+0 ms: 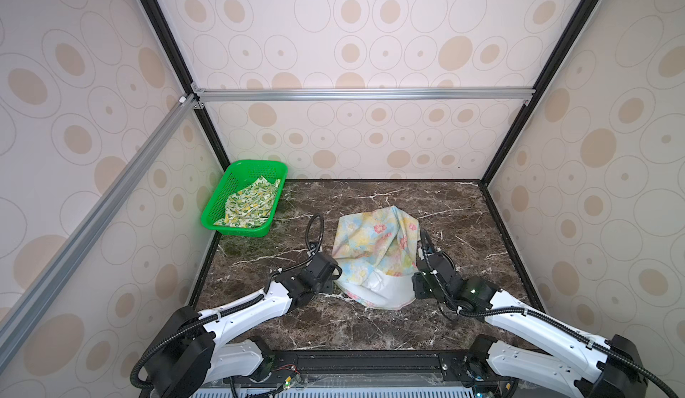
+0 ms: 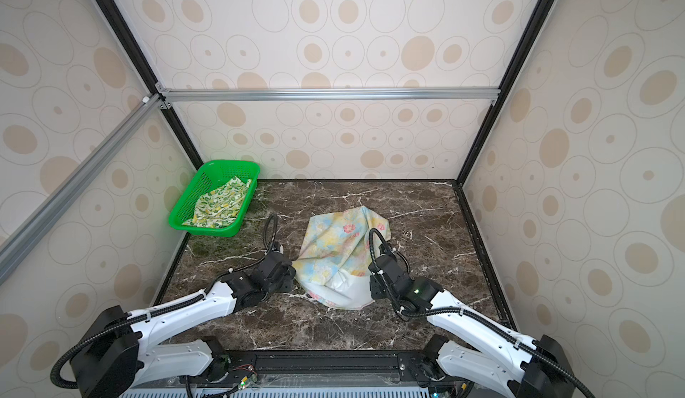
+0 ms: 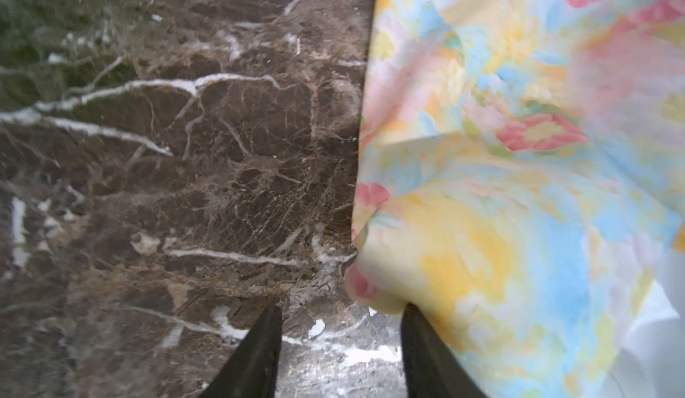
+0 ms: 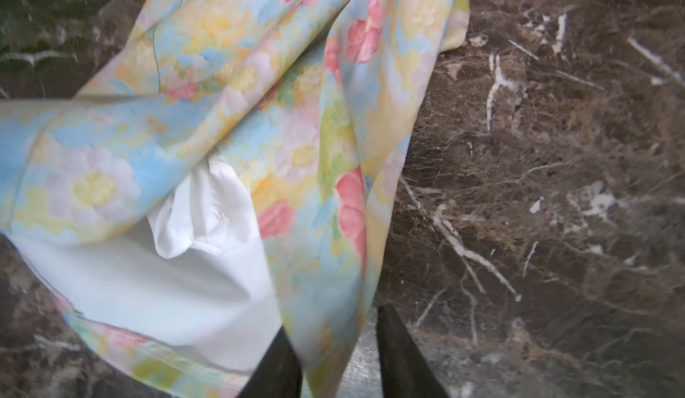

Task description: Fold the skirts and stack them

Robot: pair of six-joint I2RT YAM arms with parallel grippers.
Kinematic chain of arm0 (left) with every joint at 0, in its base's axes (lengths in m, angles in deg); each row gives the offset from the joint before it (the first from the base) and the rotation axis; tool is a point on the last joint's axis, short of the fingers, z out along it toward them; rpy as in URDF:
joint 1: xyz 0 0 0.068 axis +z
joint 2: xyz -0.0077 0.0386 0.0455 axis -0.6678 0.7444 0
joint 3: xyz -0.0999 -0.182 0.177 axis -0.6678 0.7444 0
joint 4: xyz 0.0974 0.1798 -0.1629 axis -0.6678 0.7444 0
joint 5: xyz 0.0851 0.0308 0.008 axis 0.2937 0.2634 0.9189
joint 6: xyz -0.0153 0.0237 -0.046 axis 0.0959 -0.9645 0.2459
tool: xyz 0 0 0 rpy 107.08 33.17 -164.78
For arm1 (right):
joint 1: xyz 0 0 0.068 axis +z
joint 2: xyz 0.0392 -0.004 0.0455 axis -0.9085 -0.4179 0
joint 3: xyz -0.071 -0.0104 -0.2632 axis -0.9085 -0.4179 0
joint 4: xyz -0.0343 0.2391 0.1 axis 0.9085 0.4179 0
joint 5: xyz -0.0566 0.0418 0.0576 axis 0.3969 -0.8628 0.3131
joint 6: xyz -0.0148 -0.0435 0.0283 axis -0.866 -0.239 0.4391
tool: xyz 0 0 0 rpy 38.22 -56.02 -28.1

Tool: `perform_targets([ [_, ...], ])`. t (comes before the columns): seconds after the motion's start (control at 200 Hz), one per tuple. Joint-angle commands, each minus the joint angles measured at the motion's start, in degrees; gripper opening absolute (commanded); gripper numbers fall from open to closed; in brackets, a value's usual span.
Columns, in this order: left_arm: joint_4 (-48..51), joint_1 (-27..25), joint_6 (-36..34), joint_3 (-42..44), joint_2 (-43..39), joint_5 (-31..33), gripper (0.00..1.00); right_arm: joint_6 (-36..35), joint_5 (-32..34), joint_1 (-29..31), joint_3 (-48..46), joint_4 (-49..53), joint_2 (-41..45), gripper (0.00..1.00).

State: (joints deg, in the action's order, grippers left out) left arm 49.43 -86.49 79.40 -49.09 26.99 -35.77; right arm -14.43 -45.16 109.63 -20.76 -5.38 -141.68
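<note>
My left tool [image 3: 341, 309] stands about half open. One of its fingers [image 3: 417, 337] touches the edge of the flowered skirt [image 1: 370, 244]. Only bare bench [image 1: 370, 325] shows in the gap, so it holds nothing. My right tool [image 4: 333, 322] is open a bit less. The skirt's hem drapes over one finger there. I see no pinch on it, so I think this tool holds nothing too.

Both tools sit low at the near corners of the skirt, one on its left and one on its right. I think that is so the two can work the cloth evenly.

The flowered skirt lies in the middle of the bench. It is rumpled, and its white lining [image 4: 148, 285] shows at the near end. It is not folded neatly yet.

The lemon skirt [image 1: 252, 203] lies in the green basket [image 1: 241, 230] at the far left, well apart from the arms. I think it waits there for its turn, so no stack is made yet.
</note>
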Motion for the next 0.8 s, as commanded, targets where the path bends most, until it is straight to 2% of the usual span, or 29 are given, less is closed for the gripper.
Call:
perform_targets([
  [0.0,1.91,-2.77,-3.62,-6.27,-0.44,1.72,0.62,0.08,2.23,0.48,-0.27,0.37,-2.50,0.42],
  [0.19,2.33,-8.09,-7.43,-13.92,5.87,0.38,0.70,-0.22,1.13,0.47,0.76,-1.75,-7.39,0.44],
  [0.295,1.73,-9.90,-8.82,-17.70,11.13,-2.42,0.72,-0.62,0.29,0.49,0.17,-3.58,-8.05,0.49],
  [0.465,1.01,-11.59,-10.07,-21.32,20.25,-5.27,0.72,-0.16,-1.84,0.45,-0.20,-4.22,-9.66,0.54],
  [0.65,-0.81,-11.74,-9.54,-20.99,24.53,-5.36,0.72,1.60,-4.51,0.45,-1.79,-7.14,-10.16,0.57],
  [0.795,-0.26,-11.74,-8.90,-21.35,27.00,-3.44,0.65,1.91,-4.94,0.44,-0.83,-8.41,-14.71,0.56],
])
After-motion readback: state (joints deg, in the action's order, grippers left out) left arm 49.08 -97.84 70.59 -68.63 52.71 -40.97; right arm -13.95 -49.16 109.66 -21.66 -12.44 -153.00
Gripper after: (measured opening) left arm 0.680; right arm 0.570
